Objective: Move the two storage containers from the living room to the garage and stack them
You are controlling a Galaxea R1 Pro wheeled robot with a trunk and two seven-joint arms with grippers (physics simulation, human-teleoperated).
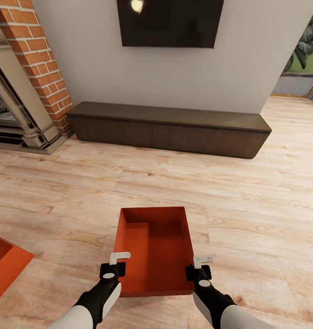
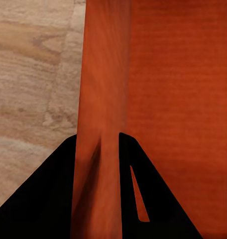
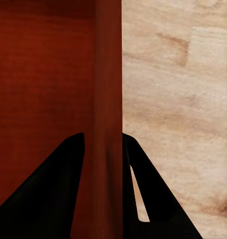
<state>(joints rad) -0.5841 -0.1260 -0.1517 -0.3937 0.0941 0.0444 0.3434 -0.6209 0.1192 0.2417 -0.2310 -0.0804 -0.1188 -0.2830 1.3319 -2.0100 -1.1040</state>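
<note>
Gripping the side walls of 1 bin, the left hand and right hand each straddle a wall, fingers clamped either side. Between the hands the bin appears just above the wood floor. Bin 2 sits well off beyond the left hand. Judged step: carrying bin 1; next, turning toward the garage keeping both grips level.

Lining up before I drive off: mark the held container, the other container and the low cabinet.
held container (image 1: 154,256): head view, on its flat inner bottom.
other container (image 1: 3,267): head view, on its visible corner by the picture's left edge.
low cabinet (image 1: 170,116): head view, on its top surface.
</note>
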